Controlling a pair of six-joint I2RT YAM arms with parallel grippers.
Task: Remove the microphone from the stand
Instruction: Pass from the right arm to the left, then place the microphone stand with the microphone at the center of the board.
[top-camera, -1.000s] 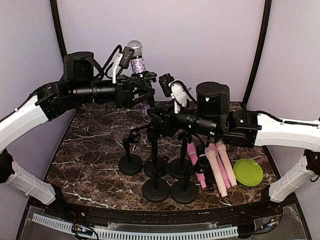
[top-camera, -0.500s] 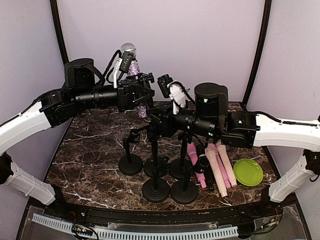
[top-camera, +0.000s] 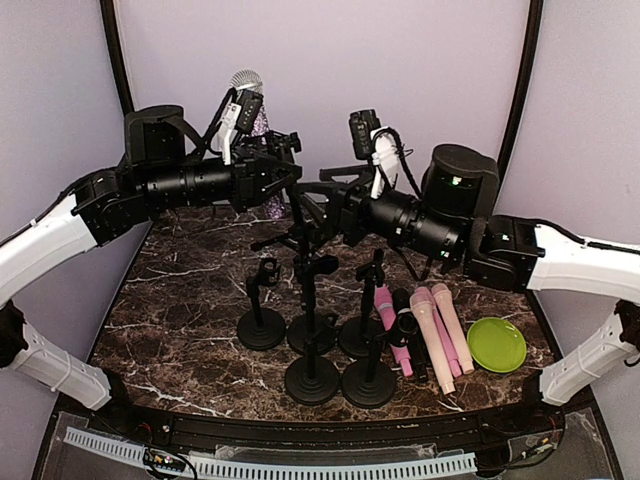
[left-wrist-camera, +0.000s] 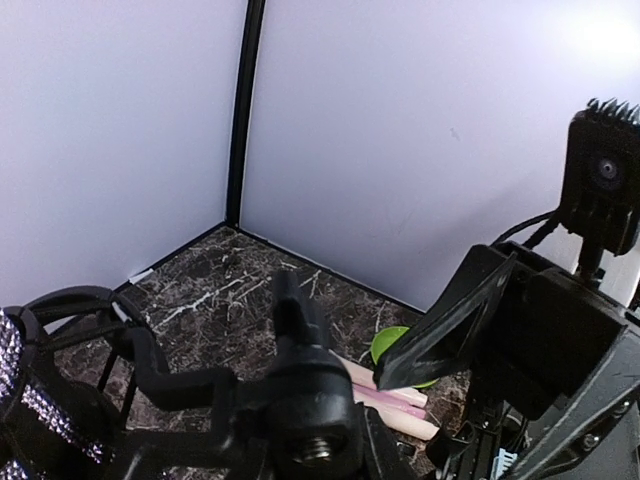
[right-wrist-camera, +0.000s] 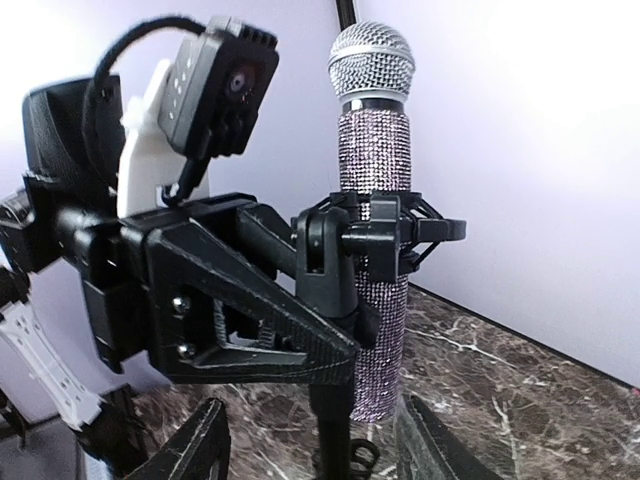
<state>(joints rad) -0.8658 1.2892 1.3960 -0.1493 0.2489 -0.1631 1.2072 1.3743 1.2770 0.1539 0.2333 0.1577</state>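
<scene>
The microphone (right-wrist-camera: 372, 250), with a silver mesh head and a glittery purple body, stands upright in the clip of a black stand (right-wrist-camera: 332, 420). In the top view the microphone (top-camera: 247, 88) is high at the back left, above the stand's pole (top-camera: 298, 235). My left gripper (top-camera: 287, 178) is shut on the stand's clip joint (left-wrist-camera: 305, 395), just beside the microphone. My right gripper (right-wrist-camera: 315, 440) is open, its fingers (right-wrist-camera: 200, 445) wide on either side of the pole without touching it. In the top view the right gripper (top-camera: 308, 208) sits just right of the pole.
Several empty black stands (top-camera: 262, 325) crowd the middle of the marble table (top-camera: 170, 310). Pink microphones (top-camera: 440, 330) lie at the right beside a green plate (top-camera: 497, 343). Purple walls close in at the back and sides.
The left gripper closed on the stand's clip joint, and the microphone shifted up and left. The right gripper let go of the pole, opened, and drew back up to the right.
</scene>
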